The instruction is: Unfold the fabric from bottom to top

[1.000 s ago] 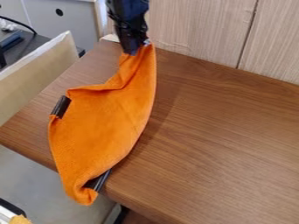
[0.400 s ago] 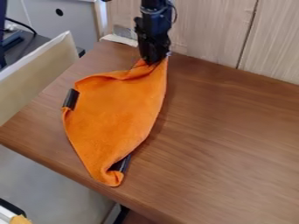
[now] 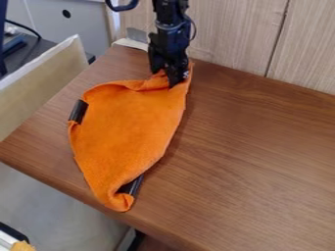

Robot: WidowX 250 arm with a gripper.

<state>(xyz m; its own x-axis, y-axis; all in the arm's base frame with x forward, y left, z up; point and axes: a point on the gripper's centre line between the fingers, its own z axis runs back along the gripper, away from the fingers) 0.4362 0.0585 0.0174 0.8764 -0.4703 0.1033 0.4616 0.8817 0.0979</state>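
Since the first frame the black two-finger gripper (image 3: pixel 169 80) has come down and to the right, and the orange cloth (image 3: pixel 130 132) has been drawn with it: its near tip, which hung past the tabletop's (image 3: pixel 252 157) near edge, now lies just inside that edge. Between the last two frames the gripper has dipped a little more, and the near tip has slid slightly back toward the edge.

The cloth lies on the left part of the tabletop as a long, slanting shape, its far end gathered at the gripper, close to the pale wood-grained panel (image 3: pixel 229 32). I can't tell how far open the gripper is, or whether it grips the bunched corner or only presses against it. Holding that end far out would make sense for drawing the lower part upward and letting the cloth open, and bringing it low would let the corner be set down gently.

A dark strip (image 3: pixel 78 112) shows at the left side and a dark piece (image 3: pixel 132 186) under the curled near tip; whether they belong to the cloth I can't say. The unfolding looks partly done, to my eye. Next, the corner wants laying flat before the gripper backs off, or it may drag the cloth along.
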